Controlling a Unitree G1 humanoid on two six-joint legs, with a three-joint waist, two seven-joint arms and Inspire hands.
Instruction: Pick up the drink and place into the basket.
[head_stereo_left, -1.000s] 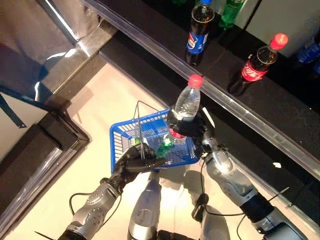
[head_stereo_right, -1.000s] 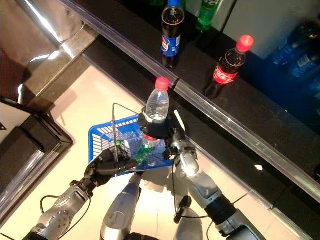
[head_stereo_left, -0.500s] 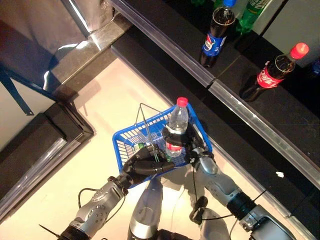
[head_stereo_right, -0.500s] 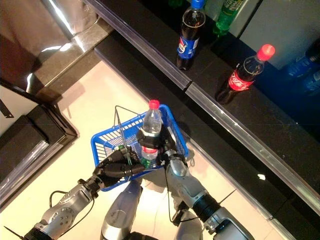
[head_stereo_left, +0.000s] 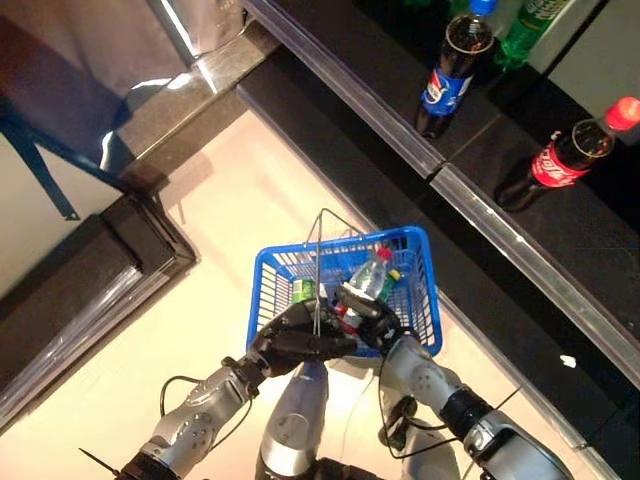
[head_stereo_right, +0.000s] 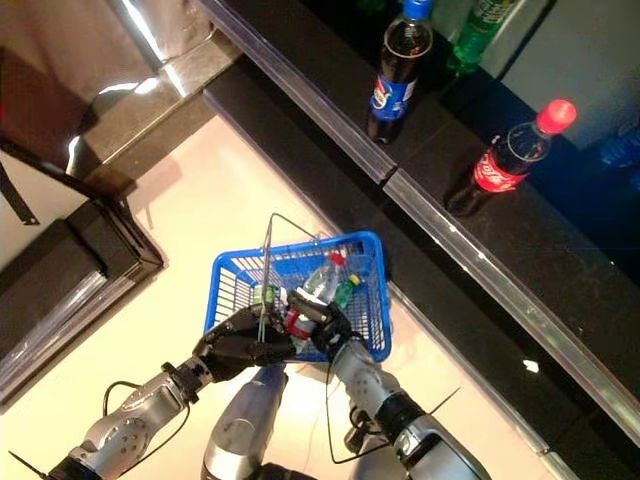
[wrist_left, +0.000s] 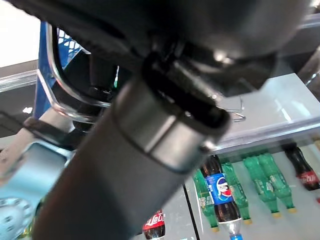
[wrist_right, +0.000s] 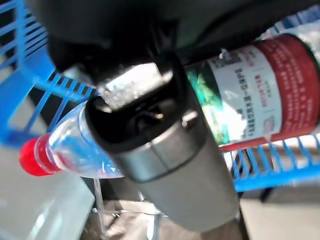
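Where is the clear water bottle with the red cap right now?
In the left eye view the water bottle lies tilted inside the blue basket, held by the right hand, beside a green bottle.

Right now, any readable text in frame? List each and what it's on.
Water bottle label, white and red: small print, blurred, unreadable.
Blue-labelled cola bottle: round logo shows, no wording sharp enough to quote.
Red-labelled cola bottle: white script, too small to read.
Basket: no print visible.
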